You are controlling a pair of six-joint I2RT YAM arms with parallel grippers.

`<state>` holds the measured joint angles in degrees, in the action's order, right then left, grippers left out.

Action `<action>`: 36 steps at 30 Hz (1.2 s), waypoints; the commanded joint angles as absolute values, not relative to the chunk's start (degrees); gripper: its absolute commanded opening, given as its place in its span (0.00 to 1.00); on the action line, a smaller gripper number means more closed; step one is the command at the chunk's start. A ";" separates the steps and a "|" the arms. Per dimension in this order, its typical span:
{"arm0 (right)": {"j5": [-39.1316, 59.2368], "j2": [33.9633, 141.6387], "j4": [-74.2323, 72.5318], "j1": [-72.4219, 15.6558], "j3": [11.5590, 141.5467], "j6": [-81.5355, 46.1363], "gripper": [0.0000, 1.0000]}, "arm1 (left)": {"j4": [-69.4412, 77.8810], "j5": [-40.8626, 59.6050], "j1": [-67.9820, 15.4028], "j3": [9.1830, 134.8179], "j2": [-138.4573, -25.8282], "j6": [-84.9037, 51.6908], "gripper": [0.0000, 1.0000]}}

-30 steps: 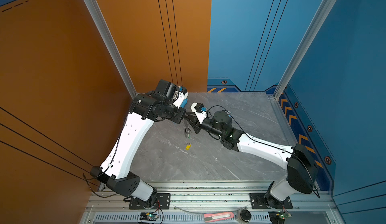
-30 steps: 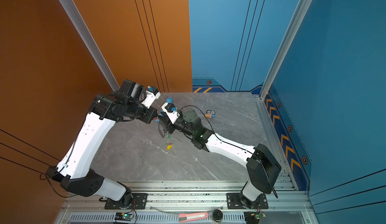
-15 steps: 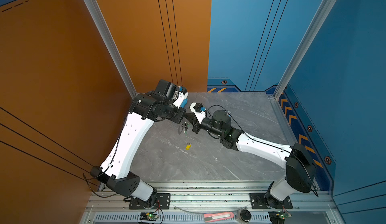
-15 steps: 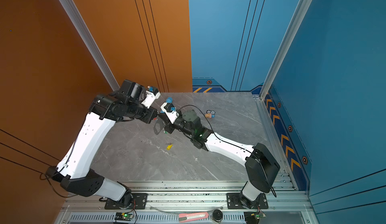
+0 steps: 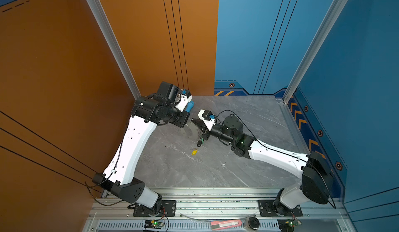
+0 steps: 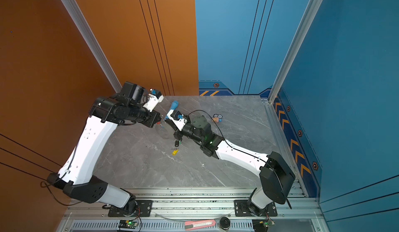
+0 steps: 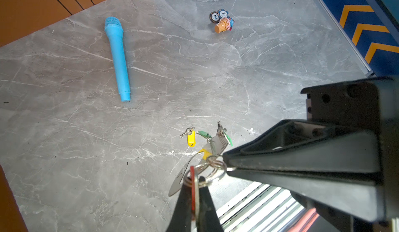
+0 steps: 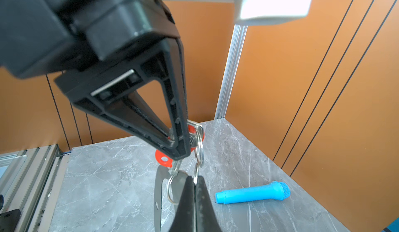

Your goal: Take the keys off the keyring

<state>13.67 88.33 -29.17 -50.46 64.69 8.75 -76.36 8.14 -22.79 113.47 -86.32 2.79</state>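
While the left gripper (image 8: 181, 149) is clamped shut on the red key (image 8: 158, 155) by its tag and the right gripper (image 8: 195, 178) is pinched shut on a split ring (image 8: 199, 155), the bunch hangs between the two tips, clear of the tabletop (image 7: 86, 133). The keyring (image 8: 158, 189), a grey oval plate, dangles edge-on just below them. Green keys (image 7: 204, 134) hang further down it, and a black key (image 5: 199, 143) hangs lowest in both top views. A yellow key (image 7: 191, 138) lies loose on the tabletop, so I judge one is off and several are left.

The step in hand looks like freeing the red key from its ring. A straight pull apart will likely only load the coil and drag the tag out of the left jaws. It is better for the right side to hold the ring fixed while the left side walks the key's eye round the coil to the open end, turning rather than tugging. I cannot tell whether the coil end has been started. The hold is on plastic, which may slip or twist, so go slowly. The plate can swing and snag, so small wrist motions suit best, low over the tabletop, so a freed key lands nearby.
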 commanded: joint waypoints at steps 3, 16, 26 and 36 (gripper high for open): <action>16.14 84.26 -30.86 -50.65 62.42 10.69 0.00 | -75.32 3.53 -19.60 113.67 -87.08 3.87 0.00; 17.75 79.51 -26.25 -52.89 62.72 18.98 0.00 | -75.33 8.39 -18.90 111.01 -88.52 4.61 0.00; 16.04 77.57 -23.12 -52.42 62.33 18.93 0.00 | -75.15 7.30 -18.80 106.90 -88.68 4.24 0.00; 13.36 71.34 -18.39 -48.46 55.73 16.64 0.00 | -66.31 8.64 -18.64 90.65 -84.60 -3.47 0.00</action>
<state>14.81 78.59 -14.68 -50.26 55.77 17.96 -68.95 19.92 -20.84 96.16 -85.60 -1.28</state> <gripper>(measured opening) 0.050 0.067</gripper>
